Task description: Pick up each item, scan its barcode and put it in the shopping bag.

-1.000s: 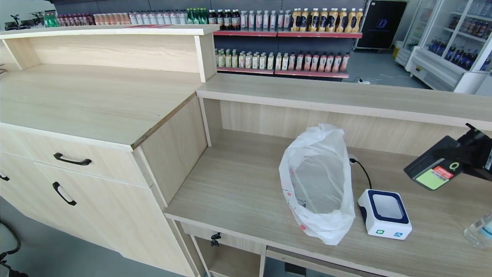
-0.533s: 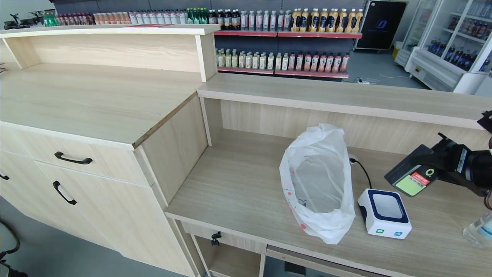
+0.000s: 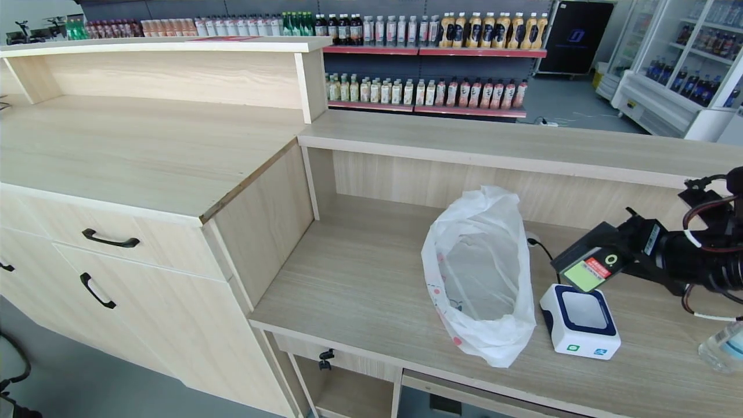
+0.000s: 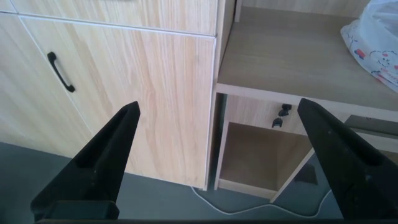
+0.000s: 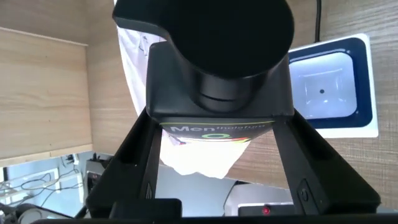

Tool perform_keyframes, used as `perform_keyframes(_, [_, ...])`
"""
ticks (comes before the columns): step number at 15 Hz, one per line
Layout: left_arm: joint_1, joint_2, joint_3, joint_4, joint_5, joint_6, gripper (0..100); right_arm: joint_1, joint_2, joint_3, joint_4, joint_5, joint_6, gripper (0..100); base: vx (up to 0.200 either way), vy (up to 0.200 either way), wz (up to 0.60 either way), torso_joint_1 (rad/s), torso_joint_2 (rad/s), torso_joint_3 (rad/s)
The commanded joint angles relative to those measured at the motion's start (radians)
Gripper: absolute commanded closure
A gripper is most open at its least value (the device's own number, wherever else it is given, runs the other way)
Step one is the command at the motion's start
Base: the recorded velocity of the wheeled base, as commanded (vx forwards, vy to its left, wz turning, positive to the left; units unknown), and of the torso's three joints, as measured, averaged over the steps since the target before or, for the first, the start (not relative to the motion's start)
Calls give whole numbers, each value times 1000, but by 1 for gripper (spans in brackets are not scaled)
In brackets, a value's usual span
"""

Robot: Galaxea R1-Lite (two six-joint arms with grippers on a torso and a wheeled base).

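Head view. Right gripper [image 3: 631,247] is out over the lower counter [image 3: 360,278], jaws pinching a dark pack [image 3: 586,262] with a green and red label. The pack is tilted, in the air, above the far edge of the scanner [image 3: 580,316] and not touching it. Its label faces up and toward the camera. The bag [image 3: 482,273] lies just beside the scanner on the robot's left, mouth open toward the near edge, apparently with nothing inside. A cable [image 3: 545,252] runs from the scanner toward the back wall. A clear bottle [image 3: 722,347] sits near the counter's right end, well apart from the scanner.

Left wrist view. Left gripper [image 4: 227,158] has its jaws spread wide and holds nothing. It hangs low, in front of the cabinet door [image 4: 155,93] and the open shelf under the counter. A corner of the bag [image 4: 373,37] shows above.

Right wrist view. Right gripper [image 5: 217,127] clamps the pack [image 5: 217,93] on both sides, round cap end toward the wrist. Beyond the pack are the scanner window [image 5: 329,87] and the bag [image 5: 134,50].

Step in hand, as I judge it: scanning the pack, first item. Which face carries the barcode I cannot tell. Next move likely needs that face turned down over the window and held near, then a carry across to the bag mouth. The bottle is not yet handled.
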Motion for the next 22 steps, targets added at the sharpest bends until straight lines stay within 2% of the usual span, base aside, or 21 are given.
perform_keyframes(1, [0, 1, 0, 0, 0, 0, 0, 14, 40, 28, -4, 0, 1, 100, 0, 0, 0, 0, 0, 0])
perform_keyframes(7, [0, 1, 0, 0, 0, 0, 0, 14, 71, 58, -17, -1, 1, 100, 0, 0, 0, 0, 0, 0])
perform_keyframes(9, [0, 1, 0, 0, 0, 0, 0, 14, 87, 61, -90, -1, 2, 100, 0, 0, 0, 0, 0, 0])
perform_keyframes(14, [0, 0, 0, 0, 0, 0, 0, 17, 127, 65, -120, -3, -2, 100, 0, 0, 0, 0, 0, 0])
perform_keyframes(18, [0, 1, 0, 0, 0, 0, 0, 38, 182, 74, -211, -6, -5, 100, 0, 0, 0, 0, 0, 0])
perform_keyframes(22, [0, 1, 0, 0, 0, 0, 0, 86, 221, 73, -217, -64, -7, 100, 0, 0, 0, 0, 0, 0])
